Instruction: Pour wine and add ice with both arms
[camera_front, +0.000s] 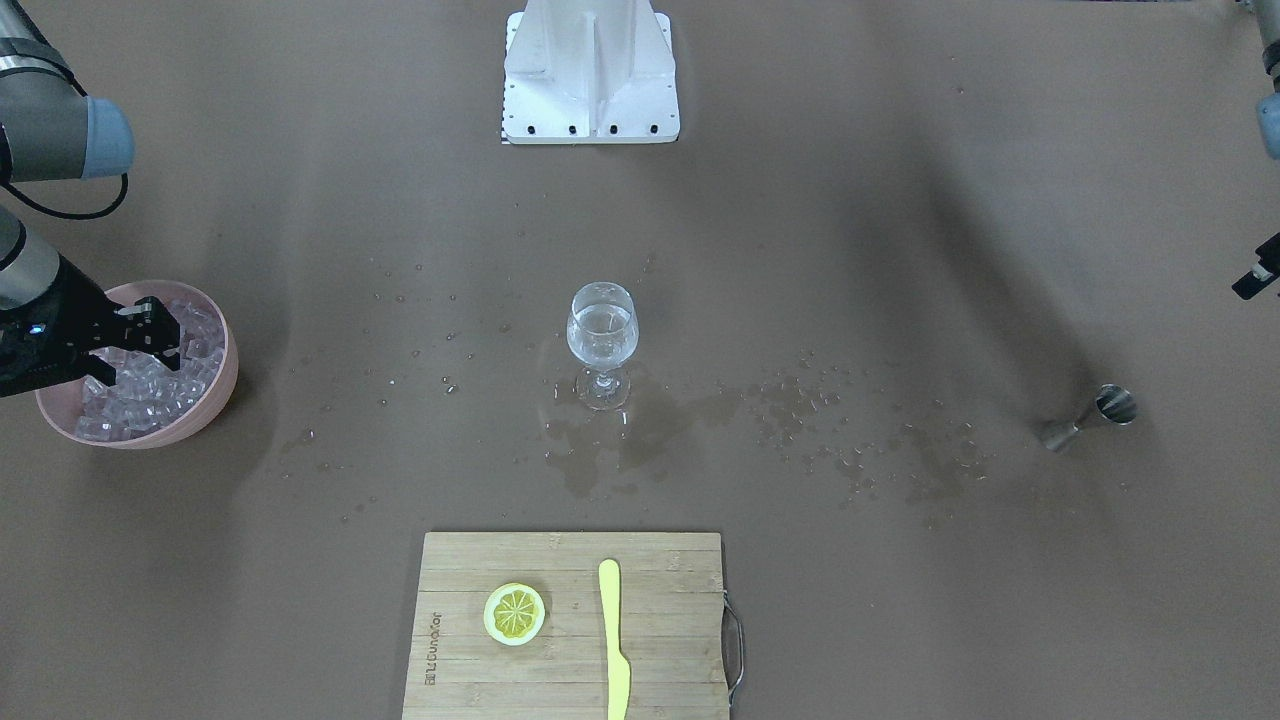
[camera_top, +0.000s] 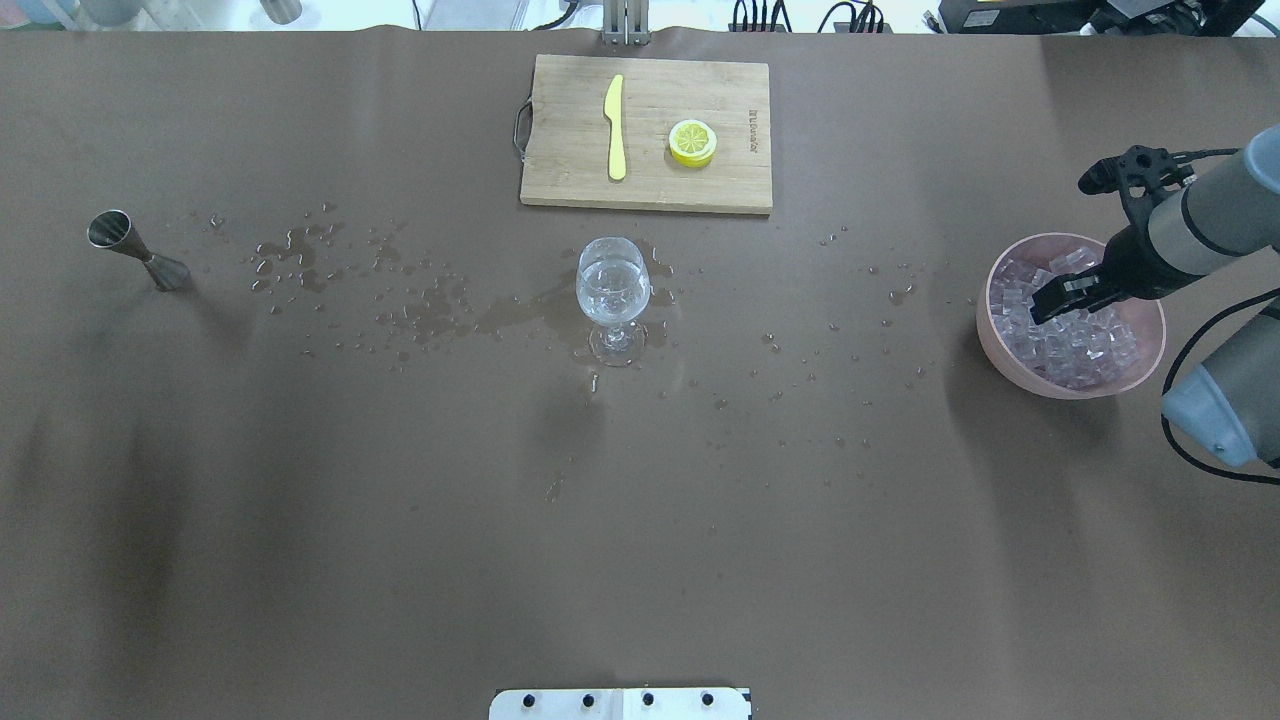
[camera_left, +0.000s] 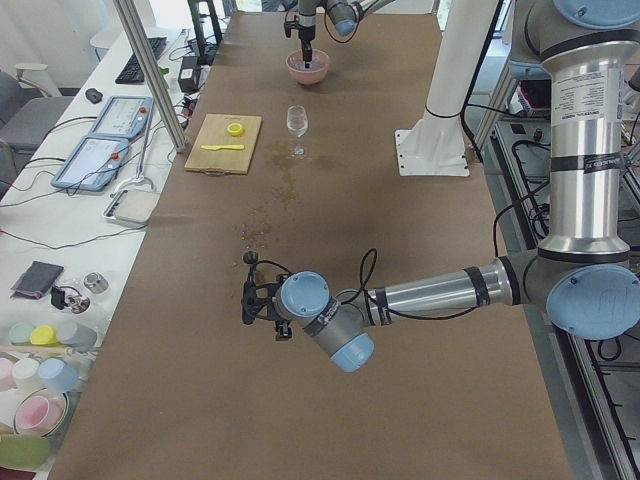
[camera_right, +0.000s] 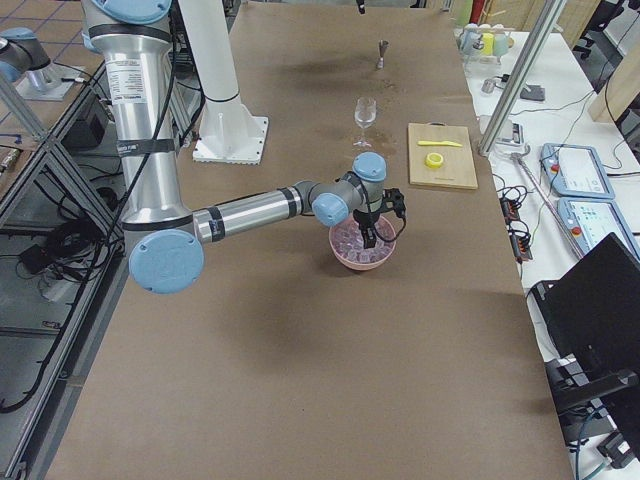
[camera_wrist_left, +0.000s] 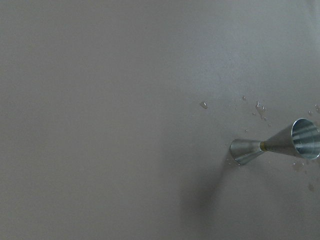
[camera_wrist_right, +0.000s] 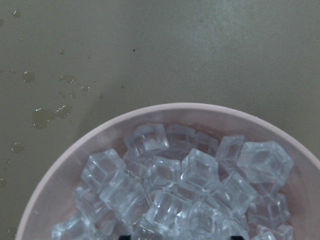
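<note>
Brown tbl (camera_top: 640, 500): glass (camera_top: 612, 305) w/ wine (camera_top: 610, 287), pink bowl (camera_top: 987, 335) w/ ice (camera_top: 1075, 345).

Right wrist camera sits close above the ice (camera_wrist_right: 182, 187); overhead shares it.

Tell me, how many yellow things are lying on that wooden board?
2: a lemon slice and a yellow knife, lying side by side but apart on the bamboo cutting board. Nothing covers the board, so none looks hidden.
</note>
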